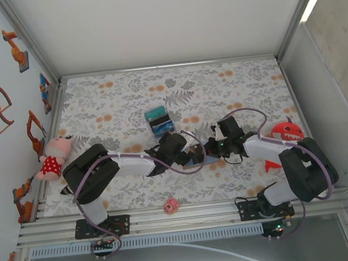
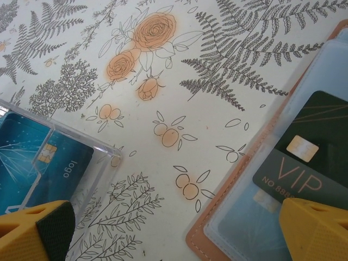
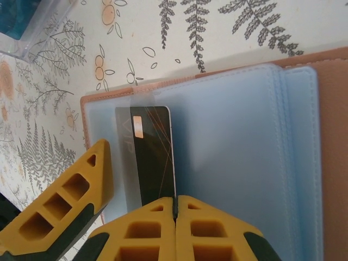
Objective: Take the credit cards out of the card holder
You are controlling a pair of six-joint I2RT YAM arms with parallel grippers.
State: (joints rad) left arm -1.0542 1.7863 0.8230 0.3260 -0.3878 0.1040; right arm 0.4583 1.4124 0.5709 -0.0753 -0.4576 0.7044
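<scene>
The card holder lies open on the floral cloth, tan leather with pale blue pockets; in the left wrist view its tan corner shows at the right. A dark credit card marked VIP sticks partway out of a pocket. My right gripper is shut on that card's edge. A teal card sits inside the pocket below it. My left gripper hangs wide open just beside, one finger over the holder's edge, nothing between its fingers. Both grippers meet mid-table.
A clear plastic box with teal cards in it stands just behind the holder. A small pink toy lies at the near edge. A plush pig sits at the left edge and a red shark toy on the right.
</scene>
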